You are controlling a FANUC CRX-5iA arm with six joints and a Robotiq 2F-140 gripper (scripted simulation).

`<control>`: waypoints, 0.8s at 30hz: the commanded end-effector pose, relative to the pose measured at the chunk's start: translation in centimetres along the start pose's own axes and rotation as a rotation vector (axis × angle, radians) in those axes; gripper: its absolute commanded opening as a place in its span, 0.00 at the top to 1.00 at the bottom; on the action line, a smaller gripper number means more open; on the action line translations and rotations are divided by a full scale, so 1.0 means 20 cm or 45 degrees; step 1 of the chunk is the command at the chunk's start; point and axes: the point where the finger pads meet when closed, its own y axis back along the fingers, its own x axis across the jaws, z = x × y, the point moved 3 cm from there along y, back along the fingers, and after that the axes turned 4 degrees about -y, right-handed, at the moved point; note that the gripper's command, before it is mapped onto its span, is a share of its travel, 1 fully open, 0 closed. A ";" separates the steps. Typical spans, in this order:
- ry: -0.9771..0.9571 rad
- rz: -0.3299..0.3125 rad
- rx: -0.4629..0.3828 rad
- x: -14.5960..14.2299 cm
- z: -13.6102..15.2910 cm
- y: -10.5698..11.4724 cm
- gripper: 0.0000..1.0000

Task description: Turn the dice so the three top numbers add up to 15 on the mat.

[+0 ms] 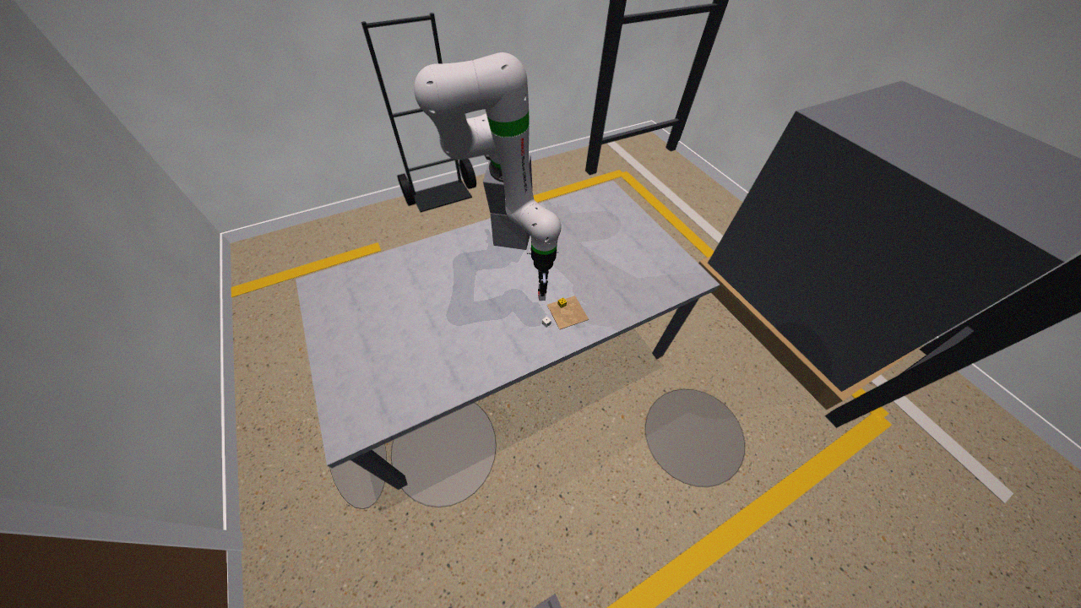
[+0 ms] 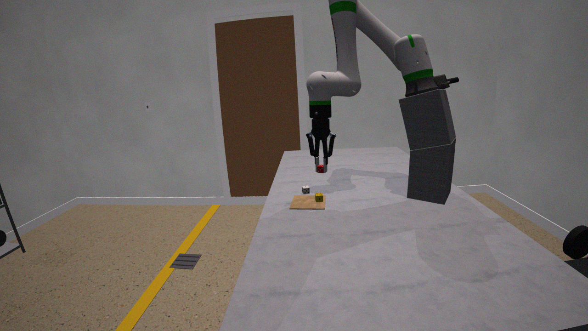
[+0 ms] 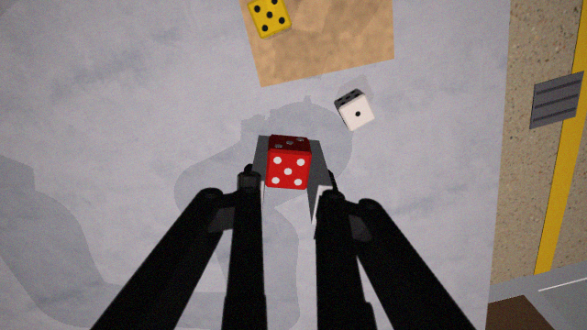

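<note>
My gripper (image 3: pixel 287 154) (image 2: pixel 320 168) (image 1: pixel 541 295) is shut on the red die (image 3: pixel 288 164) (image 2: pixel 320 167) and holds it above the table, with five white pips facing the wrist camera. The tan mat (image 3: pixel 348 41) (image 2: pixel 304 202) (image 1: pixel 572 313) lies flat on the table beyond it. The yellow die (image 3: pixel 269 16) (image 2: pixel 318 196) (image 1: pixel 562 302) sits on the mat near one corner, five pips up. The white die (image 3: pixel 354 111) (image 2: pixel 305 189) (image 1: pixel 545 322) lies on the table just off the mat's edge, one pip up.
The grey table (image 2: pixel 370 255) (image 1: pixel 393 347) has its long edge close to the mat and the white die; beyond it is floor with a yellow line (image 3: pixel 561 156). The arm's grey pedestal (image 2: pixel 429 148) stands on the table behind.
</note>
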 end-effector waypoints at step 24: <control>-1.274 0.002 -0.012 0.08 -0.54 0.01 0.84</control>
